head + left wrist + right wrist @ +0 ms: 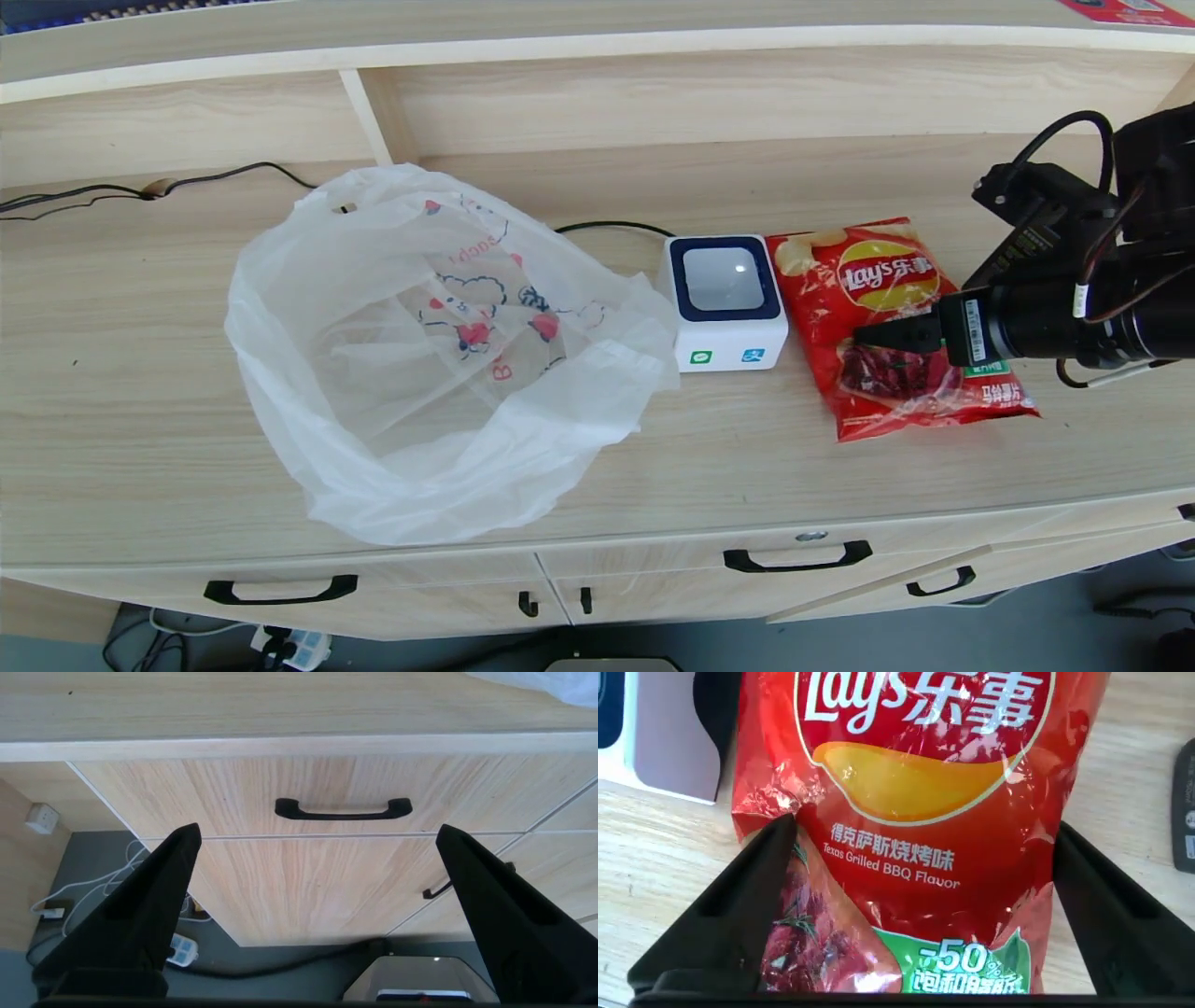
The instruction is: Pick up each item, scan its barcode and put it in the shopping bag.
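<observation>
**Right gripper spread over the chip bag, left gripper low at the drawers**

Right gripper (878, 334): fingers apart, nothing clamped. From its wrist camera (924, 835) you see one black finger (738, 915) on each flank of the red chip bag (915, 840), with the bag's lower half lying between them. Whether the pads touch the foil cannot be told. From the head camera the fingertips sit above the middle of the chip bag (896, 308), and the arm comes in from the robot's right.

Chip bag: flat on the wooden counter (140, 373), printed face up, directly under the right gripper.

Barcode scanner (726, 301): a white cube with a dark-framed window facing up. It stands just beside the chip bag, on the robot's-left side of the right gripper. One corner of it shows past the bag's edge in the right wrist view (654, 737).

Shopping bag (439, 355): thin white plastic, mouth open upward, beyond the scanner from the right gripper and well apart from it. Its edge reaches the scanner's side, but contact cannot be told.

Left gripper (318, 831): fingers wide apart and holding nothing. It is below the counter edge, facing a drawer front (280, 887) with the black drawer handle (343, 810) between the fingertips' line of sight. A scrap of the shopping bag (551, 683) shows above on the counter.

Also noted — a black cable (233, 173) along the counter's back.
</observation>
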{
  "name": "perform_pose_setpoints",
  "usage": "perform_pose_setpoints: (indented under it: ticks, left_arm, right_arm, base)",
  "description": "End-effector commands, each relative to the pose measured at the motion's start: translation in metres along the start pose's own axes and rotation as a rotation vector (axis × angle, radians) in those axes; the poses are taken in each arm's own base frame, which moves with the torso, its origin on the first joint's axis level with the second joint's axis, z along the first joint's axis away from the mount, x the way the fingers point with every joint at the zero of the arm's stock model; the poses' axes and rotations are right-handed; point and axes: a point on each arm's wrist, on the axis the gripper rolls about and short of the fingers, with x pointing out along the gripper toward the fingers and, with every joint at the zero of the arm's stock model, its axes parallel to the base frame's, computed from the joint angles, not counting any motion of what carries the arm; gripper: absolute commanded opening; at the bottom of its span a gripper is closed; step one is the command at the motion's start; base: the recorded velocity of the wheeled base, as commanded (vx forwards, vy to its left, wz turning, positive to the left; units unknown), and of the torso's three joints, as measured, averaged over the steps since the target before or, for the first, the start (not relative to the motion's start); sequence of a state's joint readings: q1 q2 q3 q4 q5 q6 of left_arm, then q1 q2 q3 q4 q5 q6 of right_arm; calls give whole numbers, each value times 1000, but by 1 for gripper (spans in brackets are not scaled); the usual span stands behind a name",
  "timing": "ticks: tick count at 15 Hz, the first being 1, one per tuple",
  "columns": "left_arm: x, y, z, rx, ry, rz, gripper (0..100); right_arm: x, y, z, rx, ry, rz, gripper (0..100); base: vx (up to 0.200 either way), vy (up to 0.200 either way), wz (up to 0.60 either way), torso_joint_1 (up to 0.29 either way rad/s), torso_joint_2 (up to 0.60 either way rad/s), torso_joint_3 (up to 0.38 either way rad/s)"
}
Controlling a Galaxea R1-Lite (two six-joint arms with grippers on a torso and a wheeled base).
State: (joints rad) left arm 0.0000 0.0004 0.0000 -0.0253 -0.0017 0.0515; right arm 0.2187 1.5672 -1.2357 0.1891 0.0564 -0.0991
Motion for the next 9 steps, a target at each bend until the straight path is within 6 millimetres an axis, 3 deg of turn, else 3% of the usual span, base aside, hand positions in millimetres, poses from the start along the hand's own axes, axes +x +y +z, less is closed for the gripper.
perform_pose_setpoints:
  ticks: [1,5,9]
  left_arm:
    - [0,0,0,-1,0,0,100]
    - [0,0,0,-2,0,0,100]
    - [0,0,0,-18,0,0,100]
  right_arm:
    - [5,1,-4,-2,24,2,100]
    - [10,3,-10,-3,48,6,100]
    - [18,3,-2,-4,-4,5,100]
  base:
    - [0,0,0,0,0,0]
    - [0,0,0,0,0,0]
    - [0,0,0,0,0,0]
